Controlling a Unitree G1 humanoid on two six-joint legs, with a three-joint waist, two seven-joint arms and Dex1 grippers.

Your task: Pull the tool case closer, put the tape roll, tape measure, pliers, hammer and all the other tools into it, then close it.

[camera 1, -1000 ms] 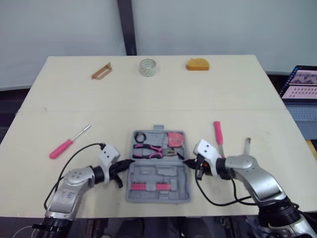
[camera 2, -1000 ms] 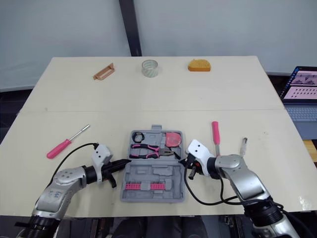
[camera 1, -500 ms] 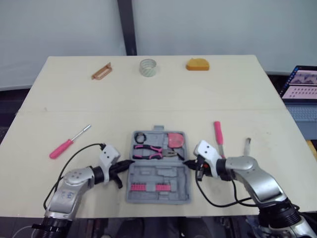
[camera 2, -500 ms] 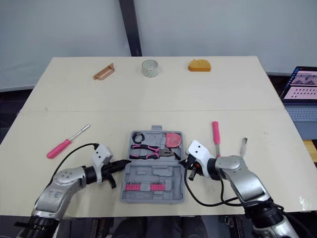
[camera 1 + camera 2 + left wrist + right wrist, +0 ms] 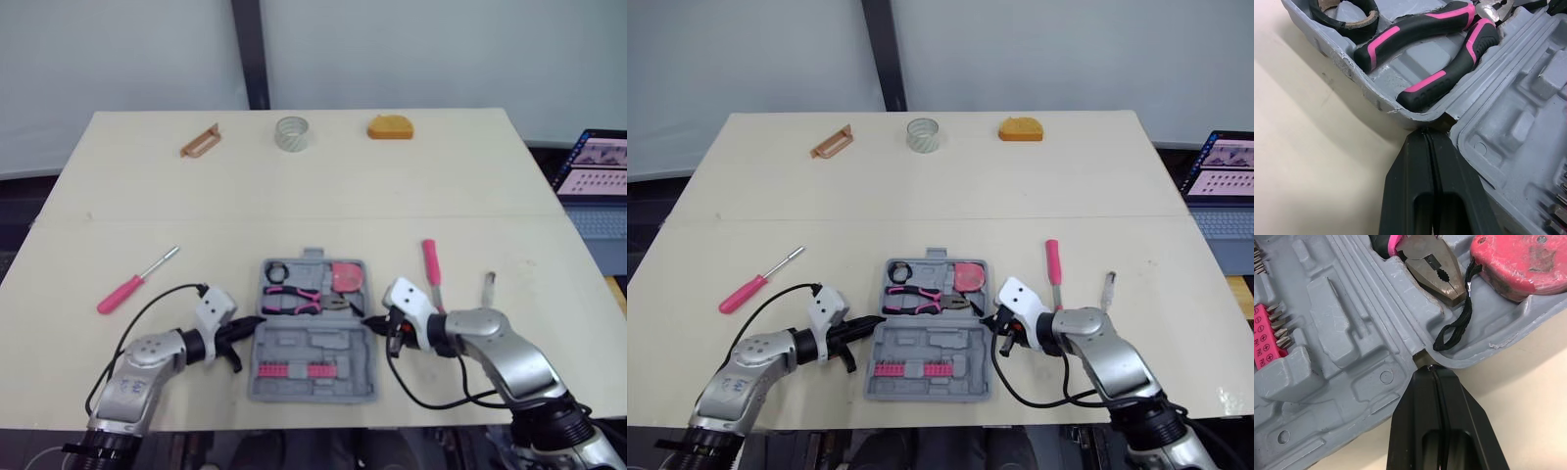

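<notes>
The grey tool case lies open near the table's front edge. Its far half holds a black tape roll, pink-and-black pliers and a pink tape measure; its near half holds two pink bit strips. My left gripper is shut, its tip against the case's left hinge notch. My right gripper is shut, its tip at the right hinge notch. A pink-handled screwdriver lies left of the case. Another pink-handled tool and a small metal piece lie right of it.
At the table's far edge sit a brown holder, a clear tape roll and an orange object. A laptop stands off the table's right side.
</notes>
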